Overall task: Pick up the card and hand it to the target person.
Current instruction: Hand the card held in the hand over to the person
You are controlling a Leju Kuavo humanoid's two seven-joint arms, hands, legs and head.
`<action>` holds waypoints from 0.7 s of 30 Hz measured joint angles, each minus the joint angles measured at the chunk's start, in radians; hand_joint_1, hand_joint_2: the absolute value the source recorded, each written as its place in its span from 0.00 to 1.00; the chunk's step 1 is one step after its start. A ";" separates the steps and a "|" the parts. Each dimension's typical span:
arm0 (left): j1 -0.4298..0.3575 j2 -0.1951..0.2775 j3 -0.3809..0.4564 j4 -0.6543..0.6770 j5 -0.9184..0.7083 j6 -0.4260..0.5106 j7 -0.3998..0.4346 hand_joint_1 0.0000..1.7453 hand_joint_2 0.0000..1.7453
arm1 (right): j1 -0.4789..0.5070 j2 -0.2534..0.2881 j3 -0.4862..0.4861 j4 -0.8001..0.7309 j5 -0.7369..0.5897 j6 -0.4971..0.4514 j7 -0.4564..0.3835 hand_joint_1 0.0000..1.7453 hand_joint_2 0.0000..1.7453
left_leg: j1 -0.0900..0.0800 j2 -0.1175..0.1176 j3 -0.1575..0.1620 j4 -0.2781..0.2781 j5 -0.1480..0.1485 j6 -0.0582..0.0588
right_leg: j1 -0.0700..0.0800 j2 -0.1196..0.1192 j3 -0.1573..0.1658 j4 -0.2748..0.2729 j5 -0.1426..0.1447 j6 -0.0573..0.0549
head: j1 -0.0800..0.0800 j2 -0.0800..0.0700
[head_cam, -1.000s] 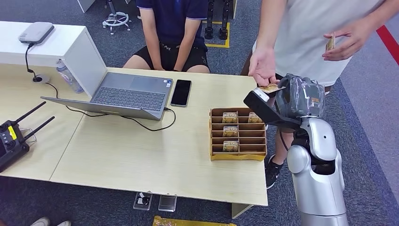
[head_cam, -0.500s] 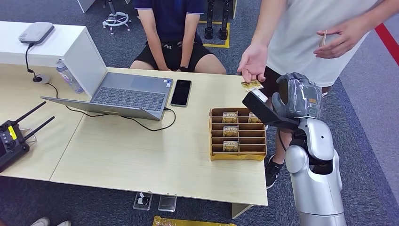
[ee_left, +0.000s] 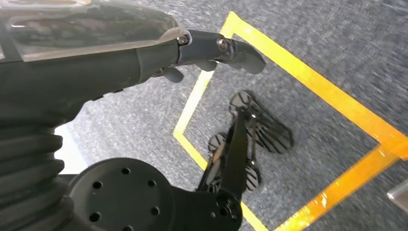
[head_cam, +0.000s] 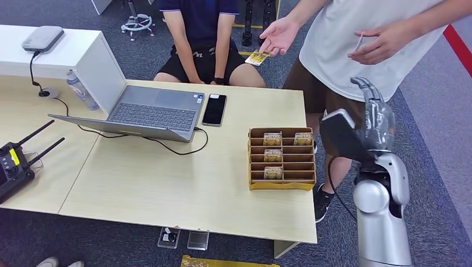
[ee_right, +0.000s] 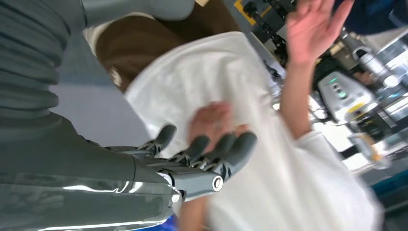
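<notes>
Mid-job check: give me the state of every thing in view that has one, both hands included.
right robot hand: open, raised, holding nothing
left robot hand: hanging over the floor, grip unclear
card: held by the standing person's hand
laptop: open
phone: screen dark
card box: holds cards

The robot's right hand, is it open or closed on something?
Open. The right hand is raised with fingers spread and nothing in it, while the card sits in the standing person's hand.
</notes>
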 joint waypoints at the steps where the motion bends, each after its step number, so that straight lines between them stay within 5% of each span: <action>1: 0.001 0.000 0.001 0.000 0.000 0.002 0.000 0.00 0.00 | 0.015 -0.003 -0.047 0.002 -0.061 0.008 -0.035 0.00 1.00 | 0.000 0.000 0.000 0.000 0.000 0.000 | 0.000 0.000 0.000 0.000 0.000 0.000 | 0.001 0.000; 9: -0.001 -0.002 0.006 0.003 0.008 0.020 0.001 0.00 0.00 | 0.053 -0.027 -0.328 0.187 -0.322 0.064 -0.216 0.00 1.00 | 0.000 0.001 0.000 0.000 0.000 0.000 | 0.000 0.001 0.000 -0.001 0.000 0.000 | 0.002 0.000; 21: -0.004 -0.016 0.020 0.005 0.015 0.052 0.001 0.00 0.00 | 0.023 -0.115 -0.510 0.694 -0.271 -0.040 -0.241 0.00 1.00 | 0.000 0.001 0.000 0.000 0.000 0.000 | 0.000 0.001 0.000 -0.001 0.000 0.000 | 0.003 0.000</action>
